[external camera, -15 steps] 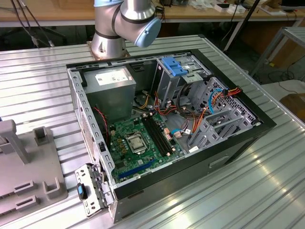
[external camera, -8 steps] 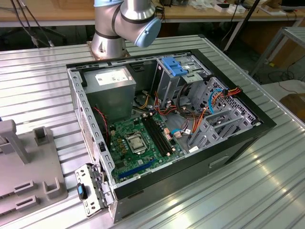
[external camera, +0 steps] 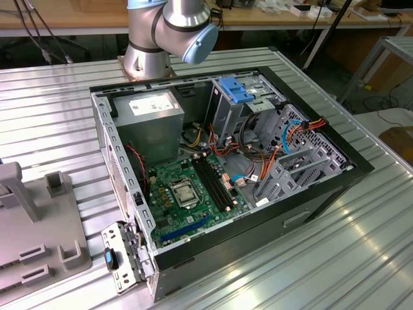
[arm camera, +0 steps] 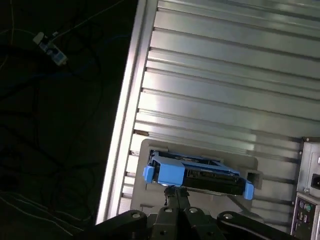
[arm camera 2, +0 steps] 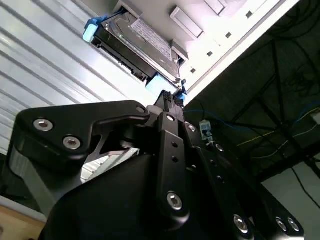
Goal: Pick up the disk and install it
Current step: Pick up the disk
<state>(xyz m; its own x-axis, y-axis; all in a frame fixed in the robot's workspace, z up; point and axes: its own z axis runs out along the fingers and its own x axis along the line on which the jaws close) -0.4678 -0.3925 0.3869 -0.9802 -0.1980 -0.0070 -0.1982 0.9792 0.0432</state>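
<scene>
Now looks like the pick-up step. See the disk (arm camera: pixel 197 172) standing on edge in a grey holder (arm camera: pixel 175 146) on the ribbed metal table (arm camera: pixel 225 75), with blue rails at both ends. See the gripper (arm camera: pixel 175 192) above it. Fully shut. Cannot tell whether holding anything. Seems to call for a firm, even hold on the disk before any lift. Not inside the computer case (arm camera: pixel 310 150) nearby.
</scene>
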